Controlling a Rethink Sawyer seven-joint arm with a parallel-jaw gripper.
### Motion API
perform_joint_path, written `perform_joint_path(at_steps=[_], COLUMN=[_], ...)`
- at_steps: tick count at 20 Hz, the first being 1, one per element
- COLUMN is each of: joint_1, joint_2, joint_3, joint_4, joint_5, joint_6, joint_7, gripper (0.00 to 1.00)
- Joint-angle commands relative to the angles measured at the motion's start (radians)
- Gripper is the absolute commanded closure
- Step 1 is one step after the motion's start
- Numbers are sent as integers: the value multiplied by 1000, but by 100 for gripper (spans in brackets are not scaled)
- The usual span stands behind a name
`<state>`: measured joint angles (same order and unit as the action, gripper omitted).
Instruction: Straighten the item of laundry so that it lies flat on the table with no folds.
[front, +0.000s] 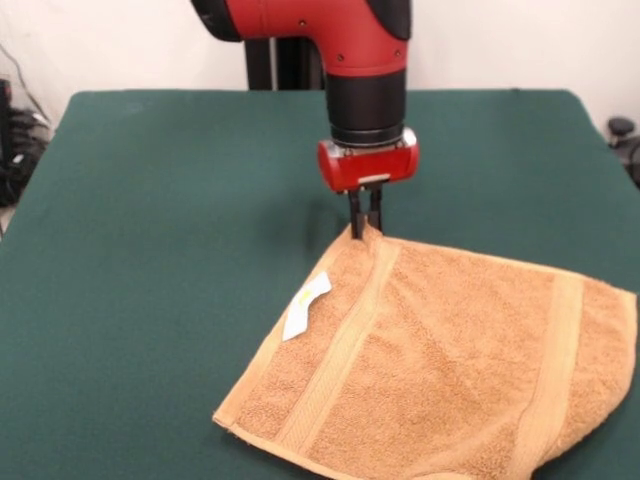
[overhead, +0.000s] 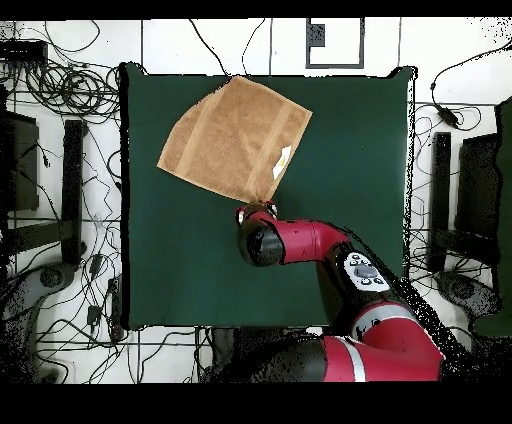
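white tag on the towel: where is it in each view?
Front view: white tag lies on the towel near its left edge, below-left of the gripper.
Overhead view: tag sits near the towel's right edge, above the gripper.
Shared landmark: the towel corner pinched by the gripper.

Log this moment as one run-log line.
gripper: shut on towel corner | towel: spread on table, corner pinched up | tag: showing

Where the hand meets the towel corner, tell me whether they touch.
Touching. In the front view the hand is closed on the towel corner, which is pinched up into a small peak between its tips. The overhead view hides the contact under the arm.
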<state>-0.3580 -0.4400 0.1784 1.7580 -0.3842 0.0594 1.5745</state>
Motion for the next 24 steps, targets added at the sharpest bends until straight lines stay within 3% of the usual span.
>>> perform_joint_path(at_steps=[1,13,19,24], joint_1=[-70,-320,-328,-332], joint_2=[0,-106,-34,-55], joint_3=[1,60,61,73], joint_4=[128,277,231,234], joint_5=[-70,-229,-272,-278], joint_6=[-12,15,-12,10], joint_7=[103,21,51,61], gripper=[100,100,100,100])
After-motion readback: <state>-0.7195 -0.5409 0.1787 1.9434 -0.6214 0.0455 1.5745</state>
